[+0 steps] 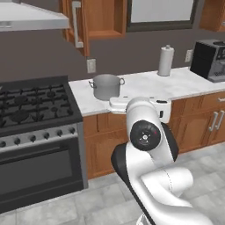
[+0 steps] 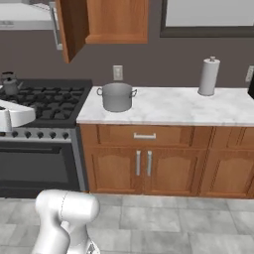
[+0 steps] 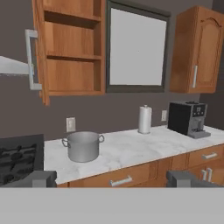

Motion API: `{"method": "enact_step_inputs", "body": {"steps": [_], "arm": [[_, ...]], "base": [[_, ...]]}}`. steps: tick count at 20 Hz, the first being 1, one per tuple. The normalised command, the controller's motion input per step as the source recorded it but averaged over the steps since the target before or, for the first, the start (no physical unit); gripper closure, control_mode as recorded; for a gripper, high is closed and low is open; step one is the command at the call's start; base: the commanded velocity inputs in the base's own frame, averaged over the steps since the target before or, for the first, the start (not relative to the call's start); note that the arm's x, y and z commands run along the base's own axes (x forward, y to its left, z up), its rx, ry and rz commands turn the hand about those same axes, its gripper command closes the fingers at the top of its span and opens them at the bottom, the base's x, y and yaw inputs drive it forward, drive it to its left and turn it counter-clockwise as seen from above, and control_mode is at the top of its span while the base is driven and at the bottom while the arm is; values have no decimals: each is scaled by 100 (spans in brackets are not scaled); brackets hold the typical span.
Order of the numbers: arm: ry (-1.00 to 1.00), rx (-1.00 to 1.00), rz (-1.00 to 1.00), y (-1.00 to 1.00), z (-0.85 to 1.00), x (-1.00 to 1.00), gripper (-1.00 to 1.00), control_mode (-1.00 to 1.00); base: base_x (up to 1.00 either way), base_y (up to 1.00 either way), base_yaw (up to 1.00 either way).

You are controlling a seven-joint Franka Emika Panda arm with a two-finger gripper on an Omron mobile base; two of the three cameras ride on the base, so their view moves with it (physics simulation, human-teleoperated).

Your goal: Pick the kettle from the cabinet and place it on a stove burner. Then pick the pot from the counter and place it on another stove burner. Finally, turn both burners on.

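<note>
White marble counter [image 2: 173,106] with faint grey veins, running right from the black range [image 1: 35,105], over brown wooden cupboard fronts with grey bar pulls. Large grey pot [image 3: 83,146] near the counter's left end, upright, lidless, two loop handles, close to the range edge. Small dark kettle [image 2: 9,83] on a rear burner [image 2: 22,92] at the far left of the right base view. Above the pot, wall cabinet [image 3: 72,48] open, door swung left, shelves bare. Dark grey wall behind, with a pale outlet plate [image 2: 117,72], a framed window [image 3: 136,48], a closed upper cabinet [image 3: 199,50] to the right. Paper towel roll [image 1: 165,60] upright toward the back of the counter, black coffee machine [image 3: 188,118] further right. Pale grey tiled floor [image 2: 173,218] below. Grey range hood [image 1: 30,17] above the stove. Gripper [image 3: 111,178] facing the counter from out in front, jaws spread wide, nothing between them.
</note>
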Motion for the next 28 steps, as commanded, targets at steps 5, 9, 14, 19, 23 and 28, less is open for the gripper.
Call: {"method": "enact_step_inputs", "body": {"steps": [5, 9, 14, 19, 23, 28], "arm": [[0, 0, 0, 0, 0, 0, -100, 100], [0, 0, 0, 0, 0, 0, -100, 100], [0, 0, 0, 0, 0, 0, -100, 100], [0, 0, 0, 0, 0, 0, -100, 100], [0, 0, 0, 0, 0, 0, -100, 100], [0, 0, 0, 0, 0, 0, -100, 100]], "base": [[-7, -76, -5], [0, -74, -2], [0, -70, 0], [0, -57, 0], [15, -34, 0], [38, -17, 6]]}}
